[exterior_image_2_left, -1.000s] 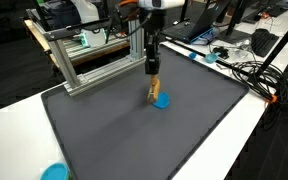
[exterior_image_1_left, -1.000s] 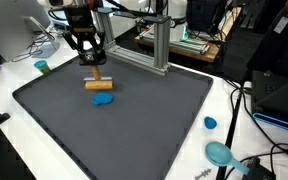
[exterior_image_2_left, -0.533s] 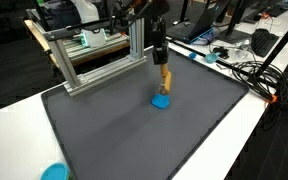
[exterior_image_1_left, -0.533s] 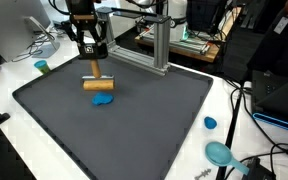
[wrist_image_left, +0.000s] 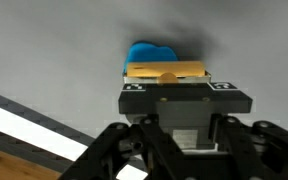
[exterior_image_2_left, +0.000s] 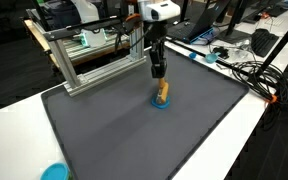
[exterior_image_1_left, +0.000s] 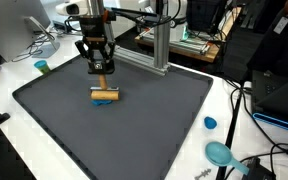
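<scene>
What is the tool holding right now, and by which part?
The tool is shut on the wooden roller, gripping its upright handle; the head sits on a blue lump.

Dark grey mat (exterior_image_1_left: 144, 135) on a white table (exterior_image_1_left: 2, 95), aluminium frame (exterior_image_2_left: 99, 72) behind, tangled cables (exterior_image_2_left: 246, 72), cluttered desks (exterior_image_1_left: 199, 40) beyond, even indoor light

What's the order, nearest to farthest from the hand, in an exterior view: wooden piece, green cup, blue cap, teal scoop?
1. wooden piece, in the hand.
2. green cup, picture left.
3. blue cap, picture right.
4. teal scoop, front right.
</scene>
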`<action>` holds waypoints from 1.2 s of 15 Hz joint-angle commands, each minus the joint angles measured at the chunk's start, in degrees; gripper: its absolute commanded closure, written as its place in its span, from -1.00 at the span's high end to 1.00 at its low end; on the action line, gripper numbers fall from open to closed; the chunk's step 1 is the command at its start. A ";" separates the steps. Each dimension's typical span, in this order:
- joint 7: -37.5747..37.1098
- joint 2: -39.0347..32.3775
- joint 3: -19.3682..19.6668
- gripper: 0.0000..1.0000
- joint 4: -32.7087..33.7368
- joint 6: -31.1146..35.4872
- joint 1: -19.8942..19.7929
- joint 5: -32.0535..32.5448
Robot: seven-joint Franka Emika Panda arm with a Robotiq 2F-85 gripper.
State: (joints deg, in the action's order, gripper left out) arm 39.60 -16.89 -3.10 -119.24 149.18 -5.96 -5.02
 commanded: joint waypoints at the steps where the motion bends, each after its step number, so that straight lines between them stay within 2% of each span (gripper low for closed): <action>1: -2.48 -1.07 -0.18 -0.56 -0.87 2.99 0.53 1.90; 5: -4.16 -3.11 -1.25 -0.56 -0.37 6.61 -0.19 -0.15; 11: -6.87 -5.03 -1.86 -0.56 0.77 6.94 -0.63 -0.17; 16: -7.60 -6.36 -3.32 -0.56 1.70 10.20 -1.89 -2.06; 18: -7.90 -5.49 -4.10 -0.56 1.46 9.56 -2.87 -2.40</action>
State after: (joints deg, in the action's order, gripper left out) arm 32.10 -20.41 -5.65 -118.96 158.47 -6.72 -6.08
